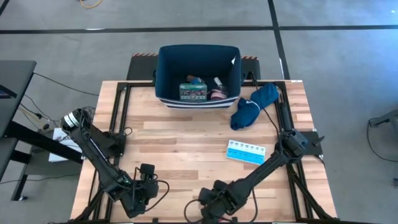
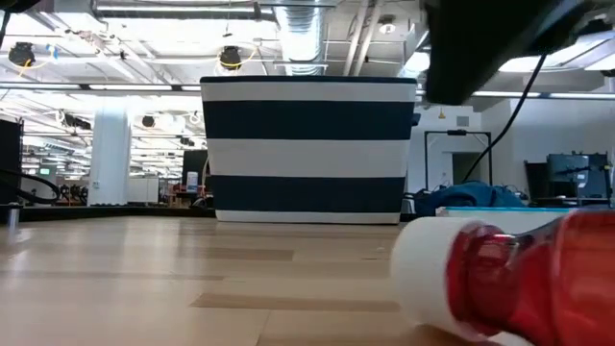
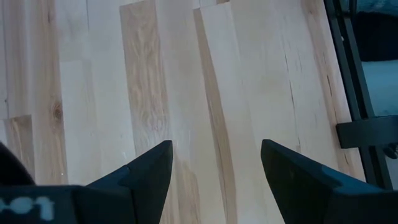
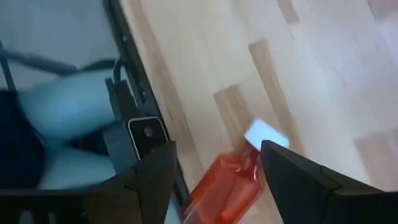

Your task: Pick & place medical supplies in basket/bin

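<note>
While the right gripper [image 4: 214, 165] hangs with fingers wide apart and empty just above the tiny red-white bottle [image 4: 231, 180], the step in hand looks like the approach to grasp it. The bottle lies on its side at the bench's [image 1: 186, 143] near edge, white cap pointing toward the basket [image 1: 198, 76]. Next move likely calls for a drop around the red body, then closing. Left gripper [image 3: 214, 168] waits low at the near-left of the bench, fingers open, holding nothing. Basket stands at the far edge, already holding the green-white-red box [image 1: 192, 91] and other items. Light blue pill organizer [image 1: 246, 152] lies right of centre; blue cloth [image 1: 254, 106] beside the basket. The bench frame close by the bottle may crowd the grasp.
</note>
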Tool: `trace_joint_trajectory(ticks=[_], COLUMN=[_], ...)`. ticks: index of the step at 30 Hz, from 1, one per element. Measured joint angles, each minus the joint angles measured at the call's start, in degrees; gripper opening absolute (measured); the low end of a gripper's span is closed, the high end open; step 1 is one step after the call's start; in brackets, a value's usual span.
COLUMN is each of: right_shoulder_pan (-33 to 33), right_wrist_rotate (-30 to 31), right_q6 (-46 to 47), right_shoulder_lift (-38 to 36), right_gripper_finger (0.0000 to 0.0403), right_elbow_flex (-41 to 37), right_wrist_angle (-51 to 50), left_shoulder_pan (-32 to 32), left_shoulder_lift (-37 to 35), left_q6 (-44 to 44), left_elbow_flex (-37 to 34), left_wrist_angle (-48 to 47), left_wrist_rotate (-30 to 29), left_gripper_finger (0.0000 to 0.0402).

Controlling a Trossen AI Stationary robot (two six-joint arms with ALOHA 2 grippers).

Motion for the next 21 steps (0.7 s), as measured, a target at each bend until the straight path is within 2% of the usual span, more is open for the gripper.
trace_joint_trajectory(ticks=[3, 11, 17, 21], right_shoulder_pan=[0.1, 0.3, 0.6, 0.2], right_wrist_rotate=[1.9, 2.5, -1.5, -1.8], right_q6=[6.5, 14.4, 17.3, 16.8], right_shoulder_lift=[0.0, 0.8, 3.8, 4.8], right_gripper_finger=[0.0226, 0.0226, 0.0226, 0.0226], right_elbow_flex=[0.0, 0.1, 0.0, 0.0], right_wrist_angle=[-1.5, -2.9, -4.0, -3.1], left_shoulder_pan=[0.0, 0.0, 0.0, 0.5], left_shoulder_lift=[0.0, 0.0, 0.0, 0.0], left_q6=[0.4, 5.1, 7.3, 8.2], left_elbow_flex=[0.0, 0.0, 0.0, 0.0], left_wrist_angle=[0.0, 0.0, -0.1, -0.1], left_wrist_rotate=[0.0, 0.0, 0.0, 0.0], left_gripper_finger=[0.0236, 0.0236, 0.0236, 0.0236])
